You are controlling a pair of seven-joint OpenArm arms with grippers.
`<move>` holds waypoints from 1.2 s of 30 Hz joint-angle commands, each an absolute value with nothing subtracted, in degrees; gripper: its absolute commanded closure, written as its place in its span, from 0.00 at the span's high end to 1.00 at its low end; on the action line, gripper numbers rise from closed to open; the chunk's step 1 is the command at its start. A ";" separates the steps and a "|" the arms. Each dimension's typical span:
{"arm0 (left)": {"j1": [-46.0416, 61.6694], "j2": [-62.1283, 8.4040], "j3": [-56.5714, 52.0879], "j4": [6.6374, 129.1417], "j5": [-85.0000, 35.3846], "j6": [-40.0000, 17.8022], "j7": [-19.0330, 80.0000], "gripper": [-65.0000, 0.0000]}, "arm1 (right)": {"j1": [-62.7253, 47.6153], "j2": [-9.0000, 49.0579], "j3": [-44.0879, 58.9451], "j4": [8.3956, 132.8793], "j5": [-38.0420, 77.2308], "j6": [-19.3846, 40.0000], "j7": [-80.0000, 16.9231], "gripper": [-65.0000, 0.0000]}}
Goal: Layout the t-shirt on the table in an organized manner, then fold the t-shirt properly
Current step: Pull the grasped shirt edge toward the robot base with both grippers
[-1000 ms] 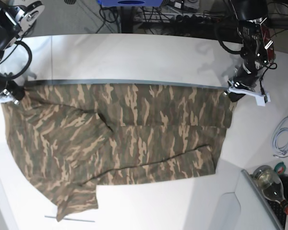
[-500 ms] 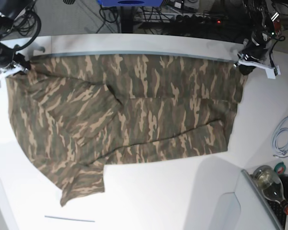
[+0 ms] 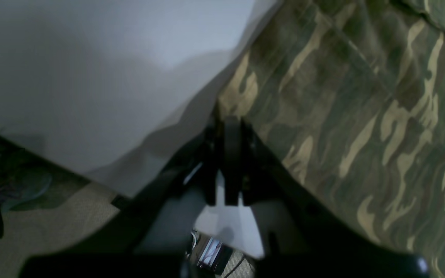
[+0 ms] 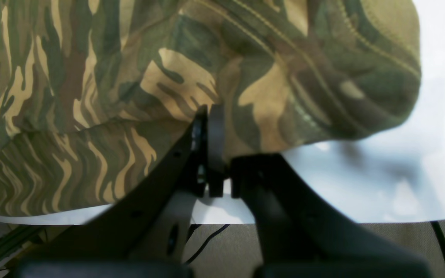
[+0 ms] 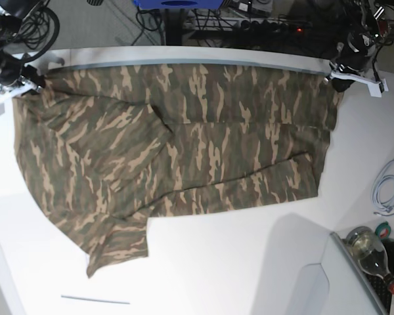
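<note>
Camouflage t-shirt (image 5: 184, 144) | both arms' fingers (image 3: 232, 127) pinch its corners | far hem just short of table (image 5: 249, 262) edge

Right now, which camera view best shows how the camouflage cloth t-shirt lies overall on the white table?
The base view: the whole camouflage cloth t-shirt shows there, spread across the white table, one sleeve trailing toward the near edge. The left wrist view shows only cloth by that arm's shut jaws; the right wrist view shows one bunched hemmed edge.

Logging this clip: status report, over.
Left gripper and right gripper shut on t-shirt corners. Shirt stretched at table's far edge. Nothing in the way.
</note>
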State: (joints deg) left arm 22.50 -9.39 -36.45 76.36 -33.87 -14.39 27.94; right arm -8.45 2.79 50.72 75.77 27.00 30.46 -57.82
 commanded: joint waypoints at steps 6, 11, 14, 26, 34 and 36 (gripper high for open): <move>22.64 -10.59 -37.41 77.41 -33.63 -12.79 25.89 0.07 | -8.75 2.95 51.56 77.93 26.68 29.93 -55.87 0.41; 22.73 -10.59 -37.41 77.41 -33.63 -12.88 25.89 0.63 | -9.63 1.80 51.56 81.54 26.68 29.93 -55.43 0.64; 22.73 -10.59 -37.41 77.58 -33.63 -12.88 25.98 0.88 | -9.63 1.54 51.56 83.47 26.59 29.85 -55.69 0.67; 22.37 -10.15 -51.21 89.45 -33.71 -13.14 26.33 1.00 | -10.42 0.84 56.22 94.55 26.51 27.03 -55.43 0.66; 22.11 -9.27 -40.57 93.58 -33.71 -13.23 31.25 0.00 | -10.59 1.27 44.35 94.99 26.51 27.03 -55.43 0.06; 22.02 -8.92 -36.35 91.47 -33.45 -13.14 31.16 0.00 | -10.42 1.19 42.86 92.44 26.51 26.68 -55.25 0.00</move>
State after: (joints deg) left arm 21.87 -8.27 -36.01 90.76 -32.88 -13.10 32.27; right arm -10.63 0.36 42.68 91.83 26.37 26.87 -55.81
